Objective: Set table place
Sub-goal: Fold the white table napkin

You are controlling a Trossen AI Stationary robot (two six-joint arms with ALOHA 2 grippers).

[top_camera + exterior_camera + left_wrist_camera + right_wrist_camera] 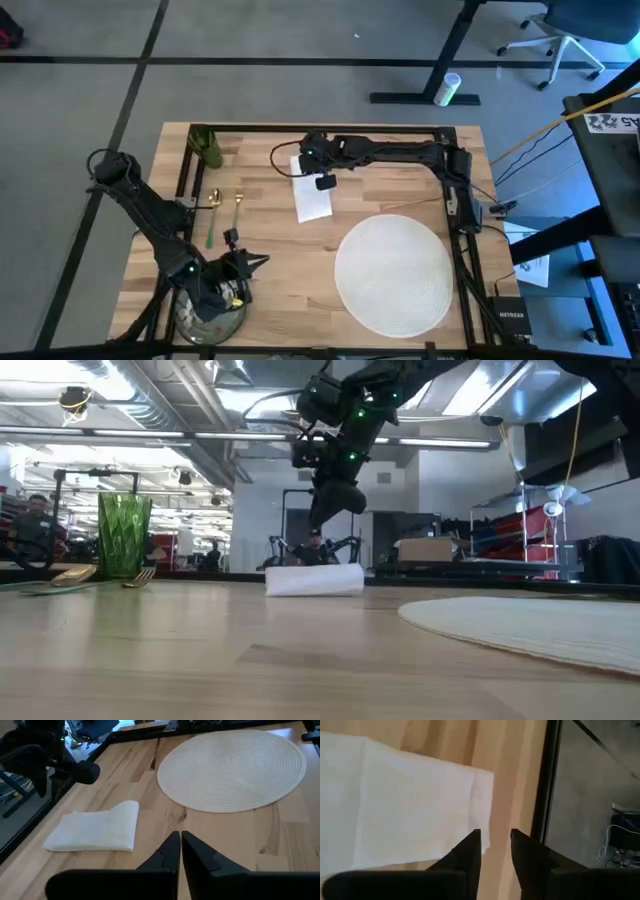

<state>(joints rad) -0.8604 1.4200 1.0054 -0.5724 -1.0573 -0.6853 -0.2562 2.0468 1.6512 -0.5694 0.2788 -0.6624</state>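
Note:
A folded white napkin (pixel 312 197) lies flat on the table (pixel 270 250), left of the round white woven placemat (pixel 392 272). My right gripper (pixel 495 842) hovers open above the napkin's far end (pixel 480 800), clear of it in the low view (pixel 330 510). My left gripper (pixel 180 845) is shut and holds nothing, at the near left beside the plate (pixel 205 318), which my left arm partly hides. The green cup (pixel 207 147) stands at the far left corner. A gold-coloured utensil (pixel 213 198) and a green-handled fork (pixel 210 235) lie side by side on the left.
The black table frame (pixel 455 190) runs along the far and right edges. Bare wood lies between the napkin and the placemat and in front of the napkin. Beyond the table, people and office furniture show in the low view.

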